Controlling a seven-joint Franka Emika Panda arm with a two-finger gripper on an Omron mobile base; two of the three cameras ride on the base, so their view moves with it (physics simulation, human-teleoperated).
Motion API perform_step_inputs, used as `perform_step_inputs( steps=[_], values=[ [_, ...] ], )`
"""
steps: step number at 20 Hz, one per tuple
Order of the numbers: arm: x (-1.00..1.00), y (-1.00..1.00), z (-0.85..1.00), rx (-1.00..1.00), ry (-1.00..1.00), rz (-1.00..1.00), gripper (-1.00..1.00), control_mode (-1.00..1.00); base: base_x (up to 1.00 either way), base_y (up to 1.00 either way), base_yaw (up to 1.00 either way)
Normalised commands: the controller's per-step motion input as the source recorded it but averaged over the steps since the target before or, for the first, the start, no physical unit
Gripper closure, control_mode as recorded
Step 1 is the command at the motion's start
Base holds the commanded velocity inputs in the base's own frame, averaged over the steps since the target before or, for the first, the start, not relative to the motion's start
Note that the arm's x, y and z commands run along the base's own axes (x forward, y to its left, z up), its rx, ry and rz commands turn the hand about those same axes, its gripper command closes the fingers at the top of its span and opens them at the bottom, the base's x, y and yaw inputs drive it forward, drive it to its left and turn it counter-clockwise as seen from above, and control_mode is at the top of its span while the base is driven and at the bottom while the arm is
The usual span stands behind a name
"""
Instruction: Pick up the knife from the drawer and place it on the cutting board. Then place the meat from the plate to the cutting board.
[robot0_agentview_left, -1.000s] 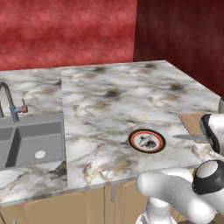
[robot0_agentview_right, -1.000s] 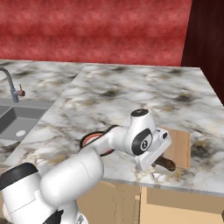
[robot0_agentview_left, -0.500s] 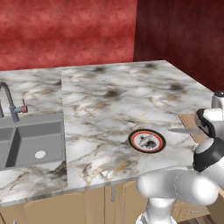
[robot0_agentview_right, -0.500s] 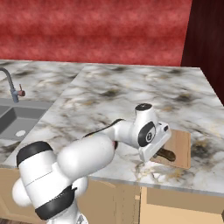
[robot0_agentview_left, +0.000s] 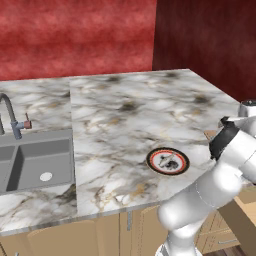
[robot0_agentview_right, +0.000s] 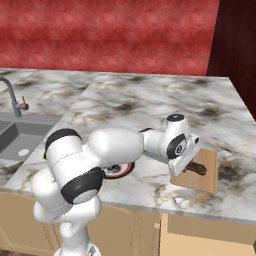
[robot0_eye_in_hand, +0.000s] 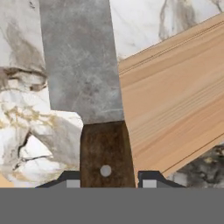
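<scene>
I've got the jaws clenched on the knife (robot0_eye_in_hand: 94, 105) by its brown handle, blade pointing to 12 o'clock, half over the cutting board (robot0_eye_in_hand: 175, 96) and half over the counter (robot0_eye_in_hand: 26, 131), ready for setting down

Knife (robot0_eye_in_hand: 94, 100), grey blade and dark-brown riveted handle, pokes past the cutting board (robot0_eye_in_hand: 175, 109) edge. The board's pale wood lies flat near the red-ringed plate (robot0_agentview_left: 168, 161), which carries the mottled meat (robot0_agentview_left: 170, 162).
</scene>
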Motion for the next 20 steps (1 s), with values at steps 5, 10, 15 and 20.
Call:
perform_step_inputs(
  steps=[5,10,15,20],
  values=[
    [0.5,-0.28,-0.47,0.02,0.02,0.01,1.0,-1.0,0.0,0.0,0.0],
    [0.35,-0.18,-0.23,0.08,0.0,0.0,1.0,-1.0,0.0,0.0,0.0],
    [0.33,-0.21,0.0,0.06,0.0,0.0,1.0,-1.0,0.0,0.0,0.0],
    [0.29,-0.18,-0.05,0.04,0.0,0.0,1.0,-1.0,0.0,0.0,0.0]
  ],
)
